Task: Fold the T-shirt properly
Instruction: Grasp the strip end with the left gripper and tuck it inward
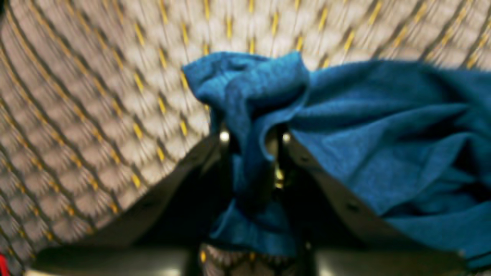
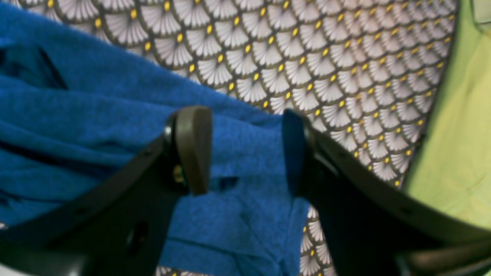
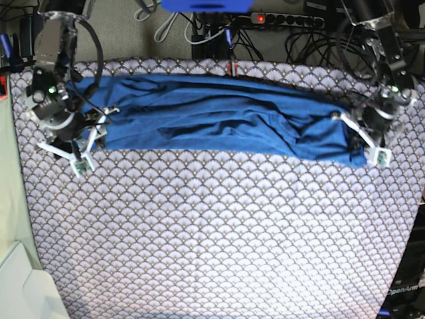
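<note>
The T-shirt (image 3: 219,113) is a plain blue knit garment, bunched into a long band across the far half of the table. At its right end in the base view, my left gripper (image 3: 360,141) is shut on a gathered fold. The left wrist view shows that blue cloth (image 1: 383,134) pinched between the left gripper (image 1: 253,147) fingers, lifted and blurred. At the band's other end my right gripper (image 3: 95,136) is open. In the right wrist view, its fingers (image 2: 193,147) stand wide apart over the shirt's edge (image 2: 76,107), and the right gripper (image 2: 247,149) grips nothing.
A fan-patterned tablecloth with yellow dots (image 3: 212,226) covers the table. A green surface (image 2: 460,134) lies beyond its edge by the right arm. A white box (image 3: 20,286) sits at the near left corner. Cables and a power strip (image 3: 285,20) run behind the table.
</note>
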Tool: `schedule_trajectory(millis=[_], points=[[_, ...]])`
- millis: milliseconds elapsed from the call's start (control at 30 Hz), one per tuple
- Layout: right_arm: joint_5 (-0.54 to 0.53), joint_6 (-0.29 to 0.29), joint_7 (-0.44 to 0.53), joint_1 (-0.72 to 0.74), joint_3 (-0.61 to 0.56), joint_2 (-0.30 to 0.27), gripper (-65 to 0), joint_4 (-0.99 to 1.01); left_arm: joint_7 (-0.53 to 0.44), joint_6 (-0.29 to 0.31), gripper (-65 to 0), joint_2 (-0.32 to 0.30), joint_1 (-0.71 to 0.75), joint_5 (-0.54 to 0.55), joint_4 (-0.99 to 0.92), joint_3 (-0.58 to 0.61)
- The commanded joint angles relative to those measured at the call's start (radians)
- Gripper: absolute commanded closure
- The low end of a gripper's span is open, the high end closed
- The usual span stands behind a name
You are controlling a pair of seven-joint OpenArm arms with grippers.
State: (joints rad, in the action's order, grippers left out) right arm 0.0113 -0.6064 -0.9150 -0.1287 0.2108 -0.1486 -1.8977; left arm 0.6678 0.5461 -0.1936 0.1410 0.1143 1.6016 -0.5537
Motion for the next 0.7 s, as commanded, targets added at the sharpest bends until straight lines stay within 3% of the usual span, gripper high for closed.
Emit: schedule_trajectory(millis=[0,100,567,667], points=[[-0.006,0.0,0.021,0.011,0.003,-0.009,-30.2,-0.013,0.02,-0.005,-0.9,-0.013,-0.01,0.002,0.032,-0.006],[-0.006,0.0,0.021,0.011,0.003,-0.009,-30.2,-0.013,0.062,-0.005,-0.9,-0.013,-0.014,0.002,0.039,-0.006],[-0.006,0.0,0.021,0.008,0.003,-0.007,-30.2,-0.015,0.069,-0.005,-1.5,-0.016,-0.013,0.0,-0.027,-0.006],[-0.006,0.0,0.021,0.007,0.003,-0.007,-30.2,-0.015,0.069,-0.005,-7.3,-0.022,-0.013,0.0,-0.057,-0.006]])
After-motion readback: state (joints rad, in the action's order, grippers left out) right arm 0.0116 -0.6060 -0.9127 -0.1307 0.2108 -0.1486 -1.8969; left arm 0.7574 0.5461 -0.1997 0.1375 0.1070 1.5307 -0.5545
